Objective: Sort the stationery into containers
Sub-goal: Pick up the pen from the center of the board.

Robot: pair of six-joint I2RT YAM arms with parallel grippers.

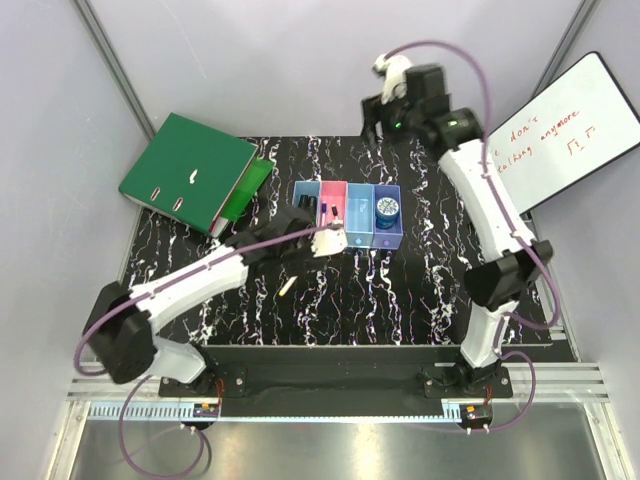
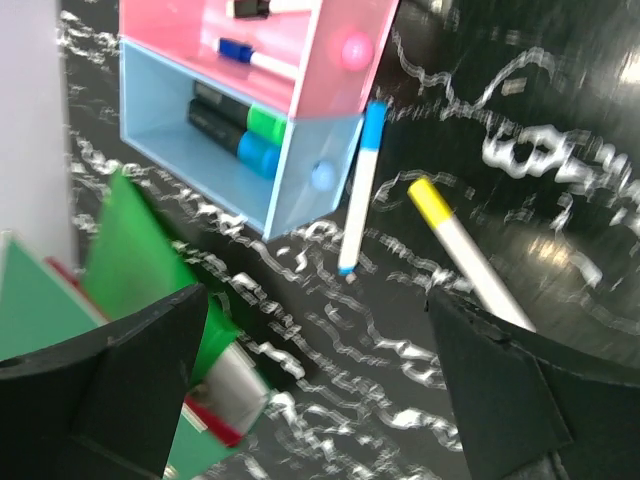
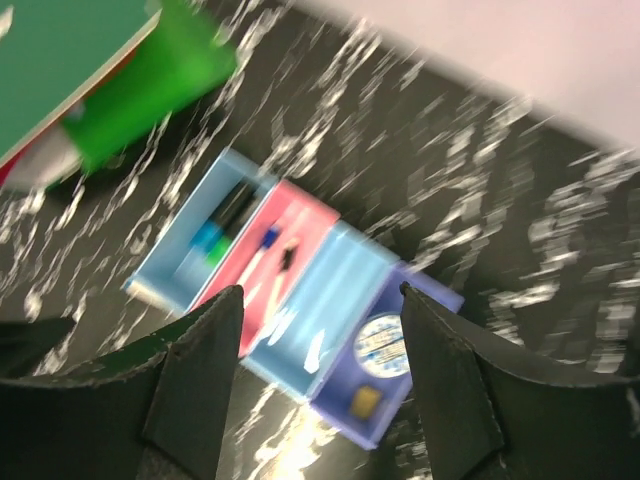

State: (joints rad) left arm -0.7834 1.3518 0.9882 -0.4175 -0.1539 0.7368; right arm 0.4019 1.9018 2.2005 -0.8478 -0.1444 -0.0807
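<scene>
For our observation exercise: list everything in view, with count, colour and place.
Table: one, black marbled.
Bins: four joined, light blue, pink, light blue, purple; mid-table.
Tin: one, blue; purple bin.
Markers: two, green, blue; end light blue bin.
Binned pens: two, white; pink bin.
Loose pens: two, blue-capped, yellow-capped; table beside bins.
Binder: one, green; far left.
Whiteboard: one, white, red writing; right.
Left arm: one, white; near bins, jaws open.
Right arm: one, white; raised behind bins, jaws open.
</scene>
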